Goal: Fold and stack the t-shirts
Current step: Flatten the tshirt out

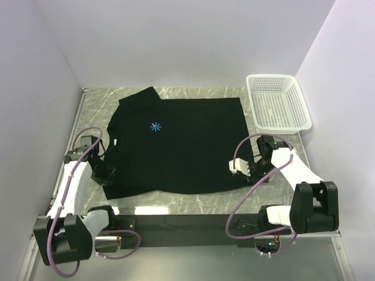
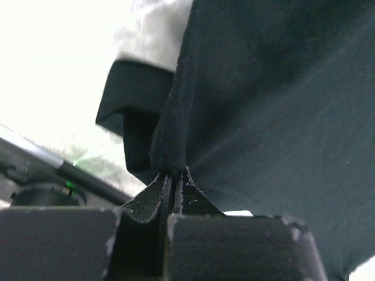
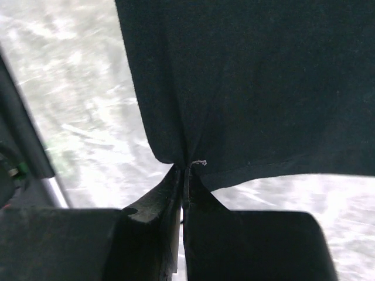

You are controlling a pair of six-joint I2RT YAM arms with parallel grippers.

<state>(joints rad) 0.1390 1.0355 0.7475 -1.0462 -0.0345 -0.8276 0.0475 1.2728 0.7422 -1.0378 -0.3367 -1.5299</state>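
Observation:
A black t-shirt lies spread on the marble table, its light-blue starburst print up and its neck toward the left. My left gripper is shut on the shirt's near-left edge; in the left wrist view the cloth bunches into the closed gripper, a folded sleeve beyond. My right gripper is shut on the near-right hem corner; in the right wrist view the cloth is pinched in the gripper, with a loose white thread beside.
A white plastic basket stands at the back right of the table. White walls close in the left, back and right sides. The black base rail runs along the near edge.

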